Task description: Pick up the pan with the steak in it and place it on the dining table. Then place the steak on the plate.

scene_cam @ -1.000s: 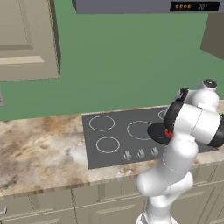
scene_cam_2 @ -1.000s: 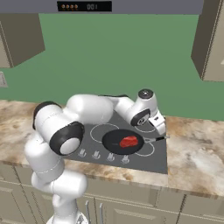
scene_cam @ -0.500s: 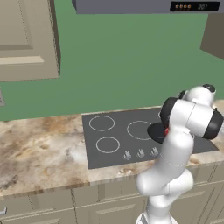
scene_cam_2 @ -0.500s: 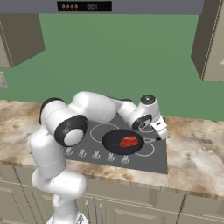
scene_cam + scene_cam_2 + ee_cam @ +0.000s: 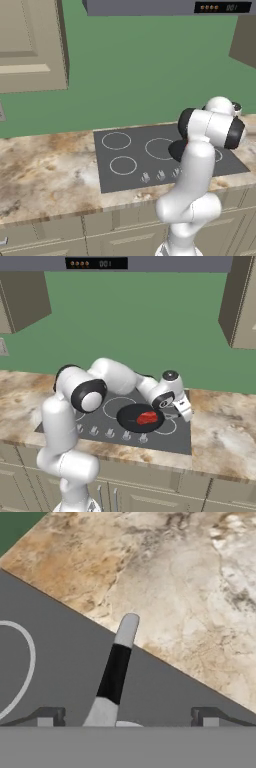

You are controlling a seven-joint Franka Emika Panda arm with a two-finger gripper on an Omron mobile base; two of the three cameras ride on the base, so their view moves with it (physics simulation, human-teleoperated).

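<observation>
Your pincer [image 5: 127,722] is wide open and holds nothing. Right under it lies the pan handle [image 5: 116,671], between the two tips but nearer one of them. If you close now, I think the handle could slip to one side and the pan [image 5: 140,418] could tip, spilling the steak [image 5: 147,418]. The pan sits on the stovetop [image 5: 181,438]. Beyond the handle is bare stone table [image 5: 190,582], so nothing blocks you.

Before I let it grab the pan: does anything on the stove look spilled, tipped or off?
Nothing stands out. The pan sits flat on the cooktop with the steak inside it. Its handle lies straight, reaching toward the cooktop's edge, between the open gripper fingers.
</observation>
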